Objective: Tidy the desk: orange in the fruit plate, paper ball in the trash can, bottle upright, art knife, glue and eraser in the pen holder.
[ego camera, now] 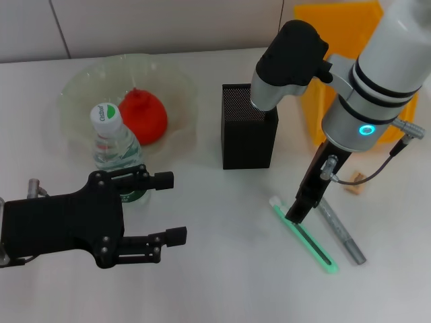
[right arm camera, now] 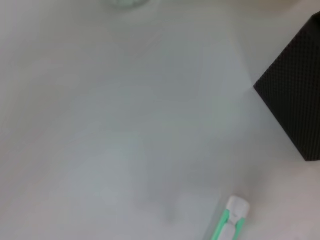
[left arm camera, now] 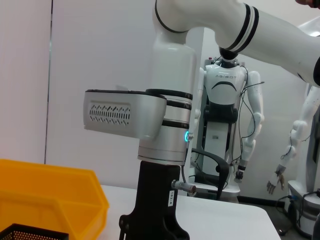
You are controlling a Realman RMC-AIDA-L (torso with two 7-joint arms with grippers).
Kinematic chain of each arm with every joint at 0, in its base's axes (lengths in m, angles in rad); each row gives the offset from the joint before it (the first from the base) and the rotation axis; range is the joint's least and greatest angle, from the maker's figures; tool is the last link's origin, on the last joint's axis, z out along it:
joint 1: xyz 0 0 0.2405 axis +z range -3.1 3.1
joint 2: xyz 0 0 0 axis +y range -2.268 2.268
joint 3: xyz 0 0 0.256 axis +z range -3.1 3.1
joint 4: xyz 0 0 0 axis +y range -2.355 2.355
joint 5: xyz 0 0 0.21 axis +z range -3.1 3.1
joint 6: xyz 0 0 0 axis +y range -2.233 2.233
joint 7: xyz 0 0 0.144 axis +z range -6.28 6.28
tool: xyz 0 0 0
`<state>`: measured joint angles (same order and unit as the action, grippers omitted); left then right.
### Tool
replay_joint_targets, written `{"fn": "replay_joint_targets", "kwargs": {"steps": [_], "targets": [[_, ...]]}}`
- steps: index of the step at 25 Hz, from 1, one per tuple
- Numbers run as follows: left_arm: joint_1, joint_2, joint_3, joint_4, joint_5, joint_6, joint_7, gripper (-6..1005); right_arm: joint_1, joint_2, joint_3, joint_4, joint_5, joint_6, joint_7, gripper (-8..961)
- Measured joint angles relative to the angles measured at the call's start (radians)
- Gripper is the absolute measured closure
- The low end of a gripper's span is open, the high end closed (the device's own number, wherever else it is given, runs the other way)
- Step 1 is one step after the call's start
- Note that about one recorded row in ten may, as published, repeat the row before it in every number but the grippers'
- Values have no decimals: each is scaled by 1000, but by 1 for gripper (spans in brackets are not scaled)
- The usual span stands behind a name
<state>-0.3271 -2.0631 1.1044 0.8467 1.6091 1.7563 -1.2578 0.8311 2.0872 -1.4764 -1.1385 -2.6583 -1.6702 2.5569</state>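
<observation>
The orange (ego camera: 143, 116) lies in the clear fruit plate (ego camera: 81, 87). In front of the plate the bottle (ego camera: 116, 151) stands upright, close behind my left gripper (ego camera: 172, 207), which is open and holds nothing. The black mesh pen holder (ego camera: 249, 128) stands at mid table. My right gripper (ego camera: 296, 212) points down, just over the far end of the green art knife (ego camera: 304, 237), whose white tip also shows in the right wrist view (right arm camera: 235, 210). A grey pen-shaped glue (ego camera: 340, 232) lies beside the knife. The small tan eraser (ego camera: 355, 183) sits to its right. The paper ball is out of view.
The yellow trash can (ego camera: 340, 60) stands at the back right, behind my right arm, and appears again in the left wrist view (left arm camera: 55, 195). A corner of the pen holder (right arm camera: 295, 105) shows near the knife.
</observation>
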Motion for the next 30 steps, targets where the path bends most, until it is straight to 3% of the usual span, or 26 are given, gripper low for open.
{"fn": "replay_joint_targets", "kwargs": {"steps": [30], "targets": [[-4, 1, 0, -3, 0, -2, 14, 197, 94, 1, -34, 170, 29, 57, -7, 281]]}}
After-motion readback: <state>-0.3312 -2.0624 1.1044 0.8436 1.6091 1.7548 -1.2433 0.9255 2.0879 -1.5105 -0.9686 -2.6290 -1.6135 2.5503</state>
